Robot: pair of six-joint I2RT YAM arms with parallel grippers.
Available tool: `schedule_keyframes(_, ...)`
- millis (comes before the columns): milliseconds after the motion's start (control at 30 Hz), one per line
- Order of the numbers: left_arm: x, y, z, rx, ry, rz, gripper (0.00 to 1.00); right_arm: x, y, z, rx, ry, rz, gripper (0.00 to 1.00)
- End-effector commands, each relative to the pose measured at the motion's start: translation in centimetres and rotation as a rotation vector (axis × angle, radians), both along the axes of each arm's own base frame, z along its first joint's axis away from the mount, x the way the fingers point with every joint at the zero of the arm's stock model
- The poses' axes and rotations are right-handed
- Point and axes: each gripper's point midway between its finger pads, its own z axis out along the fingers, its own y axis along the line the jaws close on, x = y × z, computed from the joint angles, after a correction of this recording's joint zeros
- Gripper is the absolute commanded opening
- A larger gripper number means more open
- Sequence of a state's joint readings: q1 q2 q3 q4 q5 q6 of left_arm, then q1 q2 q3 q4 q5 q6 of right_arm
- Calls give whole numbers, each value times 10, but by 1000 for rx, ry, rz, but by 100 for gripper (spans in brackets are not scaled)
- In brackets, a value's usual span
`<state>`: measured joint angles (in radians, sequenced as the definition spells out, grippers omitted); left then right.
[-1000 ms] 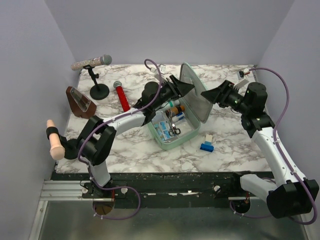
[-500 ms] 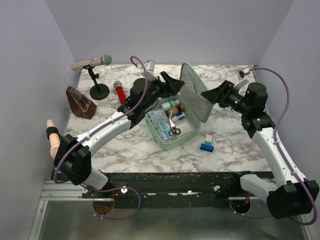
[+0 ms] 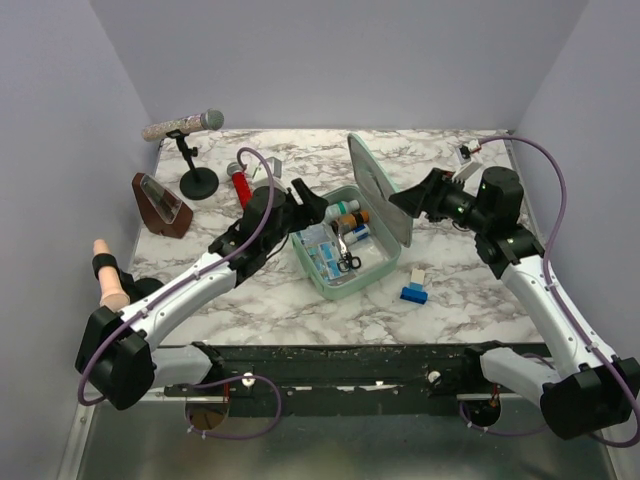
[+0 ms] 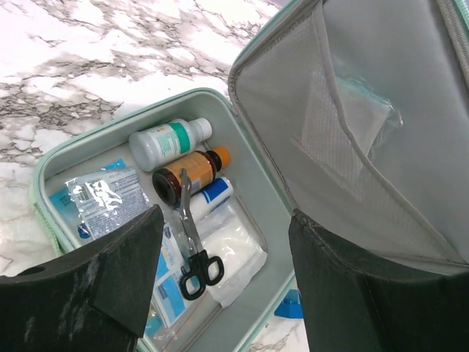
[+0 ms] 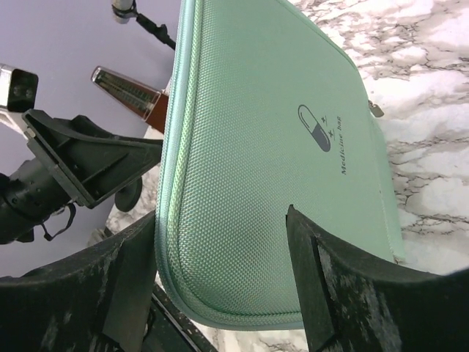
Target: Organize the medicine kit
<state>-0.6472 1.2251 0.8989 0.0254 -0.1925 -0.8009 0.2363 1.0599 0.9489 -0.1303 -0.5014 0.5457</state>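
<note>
- Finds the medicine kit (image 3: 378, 195) — a mint-green, rounded-rectangular fabric case — lying open at the middle of the white marble bench (image 3: 250, 300), base flat, lid raised steeply on the far-right side.
- Shows the right end effector (image 5: 220, 216) behind that lid, fingers spread wide to either side of the woven outer face with its dark pill logo. Seems placed there to push the lid shut. Cannot tell whether either finger touches the fabric.
- Shows the left end effector (image 4: 223, 220) poised over the base's left rim, fingers apart and holding nothing, aimed nearly level across the tray.
- Fills the base with a white plastic bottle with a green label (image 4: 168, 141), an amber bottle with an orange cap (image 4: 183, 180), black-handled steel scissors (image 4: 192, 242) laid partly over the amber bottle, a clear crinkled packet (image 4: 102, 198) at the left and a white gauze pad (image 4: 238, 253).
- Leaves a small blue-and-white box (image 3: 414, 287) out on the bench, near the base's right side — probably not going in, as the lid is being closed.
- Puts the kit between the two end effectors: base beneath the left one, lid just in front of the right one.
</note>
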Motion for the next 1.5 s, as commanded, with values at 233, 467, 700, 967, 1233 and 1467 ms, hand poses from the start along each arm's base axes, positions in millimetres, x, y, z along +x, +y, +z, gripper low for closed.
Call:
schedule_keyframes(233, 1, 28, 1, 64, 49, 122, 72, -28, 40, -3, -82, -18, 212, 79)
schedule_keyframes(467, -37, 104, -18, 50, 45, 339, 76, -52, 53, -9, -69, -13, 305, 86)
schedule_keyframes(700, -38, 107, -15, 36, 25, 311, 78, -45, 38, -30, -113, 41, 186, 88)
schedule_keyframes(967, -7, 76, -23, 31, 111, 152, 79, -64, 21, -124, -137, 296, 84, 89)
schedule_keyframes(1233, -27, 70, -53, -36, 172, 106, 81, -36, -16, -124, -173, 228, -204, 91)
schedule_keyframes(1467, -50, 77, -87, -68, 235, 112, 81, -1, -15, -133, -216, 289, -256, 91)
